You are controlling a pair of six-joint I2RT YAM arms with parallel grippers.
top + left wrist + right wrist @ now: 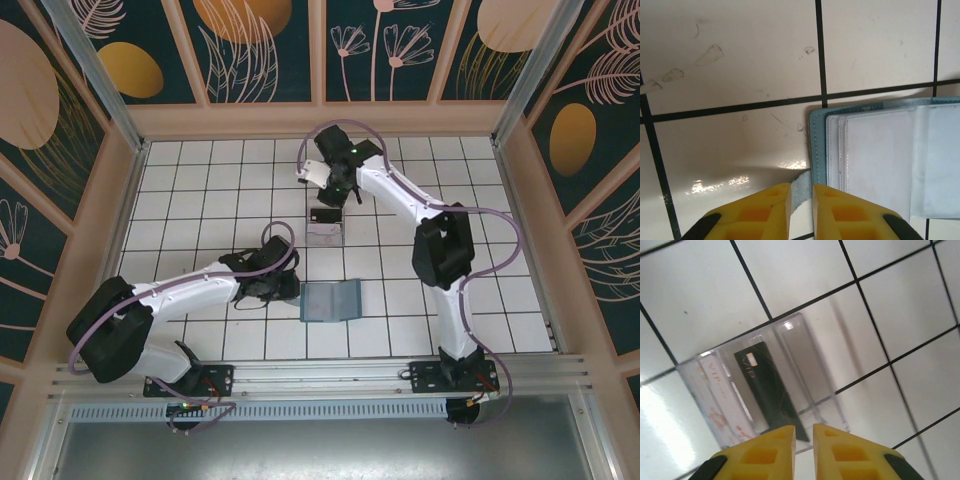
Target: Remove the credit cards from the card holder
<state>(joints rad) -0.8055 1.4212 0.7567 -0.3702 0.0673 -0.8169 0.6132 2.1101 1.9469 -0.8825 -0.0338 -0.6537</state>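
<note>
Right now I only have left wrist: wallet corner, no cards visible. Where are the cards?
Observer: Both stand in the clear box, black card beside white card.
Operator: Right pincer?
Observer: Right pincer hangs just over that box, shut, nothing held.
Operator: Box touching the wallet?
Observer: No, apart. The box sits farther from the bases, with bare tiles between them.
</note>
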